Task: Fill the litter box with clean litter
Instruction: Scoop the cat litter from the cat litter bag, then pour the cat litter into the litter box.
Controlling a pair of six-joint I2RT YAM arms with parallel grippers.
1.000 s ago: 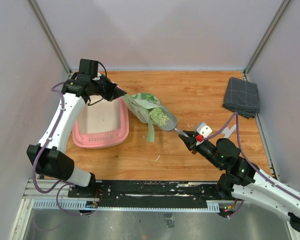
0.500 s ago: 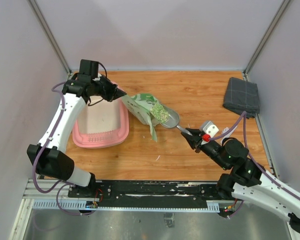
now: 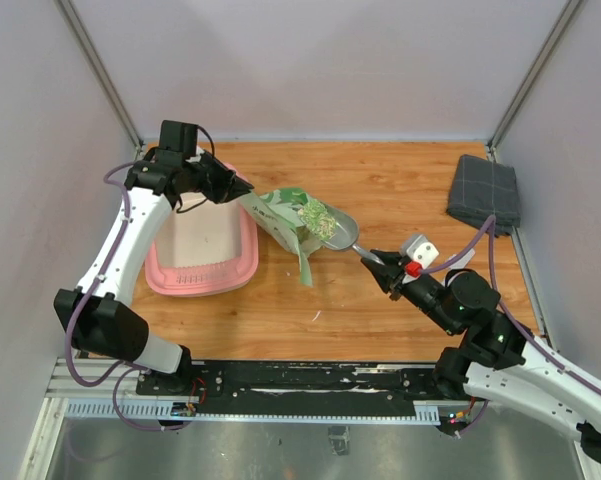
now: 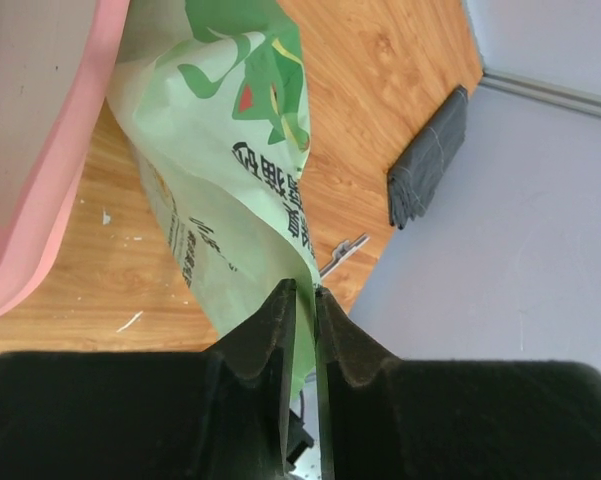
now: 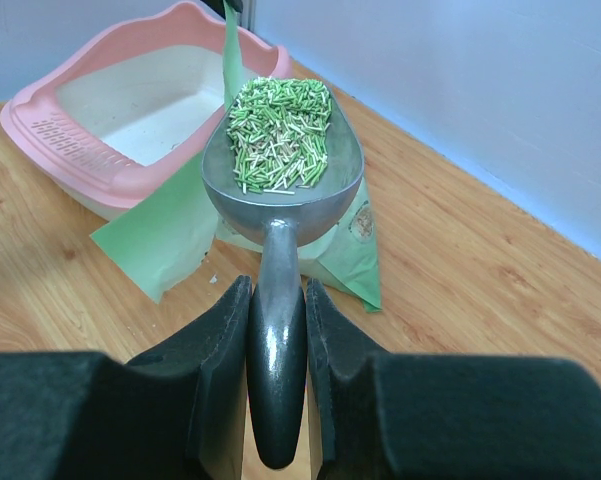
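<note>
R tool (image 5: pixel 276 300) clamped on scoop (image 5: pixel 277 245) handle, clean litter (image 5: pixel 280 130) heaped in its bowl, over the bag (image 5: pixel 165 240). L tool (image 4: pixel 305 300) pinches bag edge; litter box (image 3: pixel 202 281) sits on counter (image 3: pixel 400 190) just beside bag

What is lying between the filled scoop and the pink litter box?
The light green printed bag, pinched by the left gripper. The top external view shows it between the scoop and the litter box.
</note>
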